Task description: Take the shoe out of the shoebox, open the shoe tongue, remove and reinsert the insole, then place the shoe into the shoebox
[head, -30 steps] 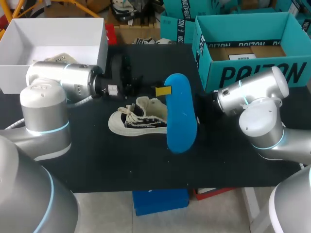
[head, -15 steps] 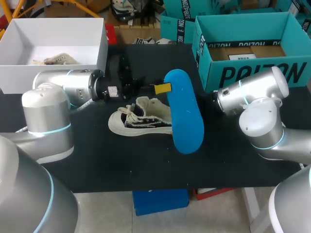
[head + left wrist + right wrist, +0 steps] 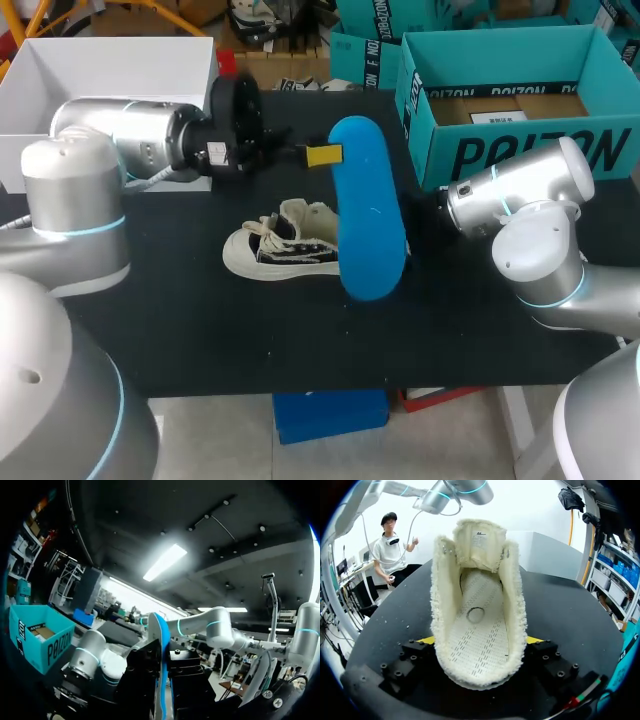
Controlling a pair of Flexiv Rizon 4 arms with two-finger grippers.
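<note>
— Where is the insole (image 3: 368, 215) relative to the left jaws?
— Held in them. They are clenched on its upper end, and the blue length hangs down ahead of them, tilted, above the surface (image 3: 250, 330). The left wrist view has it edge-on between the two black fingers.
— And the shoe (image 3: 280, 248)?
— On its sole on the surface, below and just beside the hanging insole, toe pointing toward the left arm (image 3: 120, 140). Its heel end sits inside the right jaws, which grasp it, a yellow fingertip (image 3: 534, 640) pressed to each side.
— Does the head view confirm that grip?
— No. The insole screens the right arm's (image 3: 520, 200) front end there. Only the right wrist view shows it, along with the fleece lining, the tongue (image 3: 479, 537) pulled up and back, and the bare perforated footbed.
— Anything else near?
— A teal shoebox (image 3: 520, 150) stands open behind the right arm, well apart from the shoe. A white box (image 3: 110, 60) stands behind the left arm.
</note>
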